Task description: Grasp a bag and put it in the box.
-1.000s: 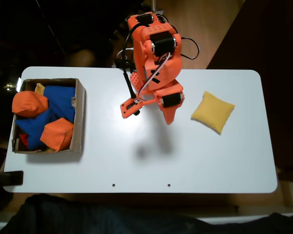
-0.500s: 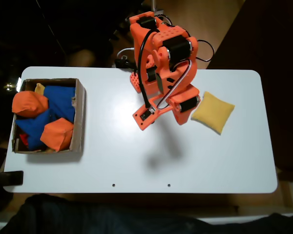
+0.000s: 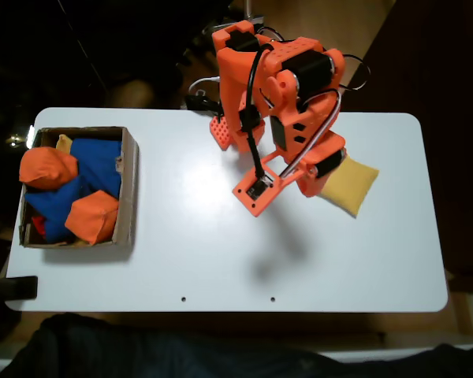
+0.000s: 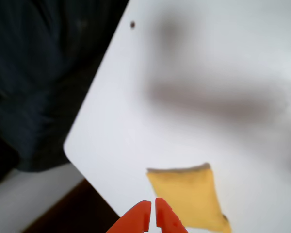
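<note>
Hovering gripper (image 4: 152, 216) (tips together) | bag (image 3: 353, 186) half-hidden by arm

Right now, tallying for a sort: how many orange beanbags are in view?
2, both in the box: one at its top-left corner, one near its bottom-right. Others may be hidden under the blue bags.

A plain yellow bag (image 3: 355, 183) lies on a white bench (image 3: 221, 260). The tool (image 4: 151, 213) is orange. A brown box (image 3: 128, 189) holds orange and blue beanbags (image 3: 91, 216).
</note>
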{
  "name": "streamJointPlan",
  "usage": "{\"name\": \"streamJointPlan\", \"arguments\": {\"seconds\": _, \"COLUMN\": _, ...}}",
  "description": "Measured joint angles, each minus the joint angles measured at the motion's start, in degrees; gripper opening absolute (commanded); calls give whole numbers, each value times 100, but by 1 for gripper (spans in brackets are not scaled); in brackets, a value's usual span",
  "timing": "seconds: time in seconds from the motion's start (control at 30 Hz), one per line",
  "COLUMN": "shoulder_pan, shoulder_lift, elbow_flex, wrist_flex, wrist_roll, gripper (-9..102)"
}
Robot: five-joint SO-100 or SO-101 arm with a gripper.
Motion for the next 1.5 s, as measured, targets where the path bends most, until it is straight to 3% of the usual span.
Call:
{"name": "streamJointPlan", "arguments": {"seconds": 0.7, "shoulder_pan": -1301, "shoulder_lift": -1178, "elbow_flex": -44, "wrist_flex": 211, "wrist_roll": -264, "gripper": 2}}
{"name": "streamJointPlan", "arguments": {"seconds": 1.5, "shoulder_pan": -2162, "shoulder_lift": -2127, "elbow_flex": 413, "wrist_flex": -396, "wrist_roll": -686, "gripper": 2}}
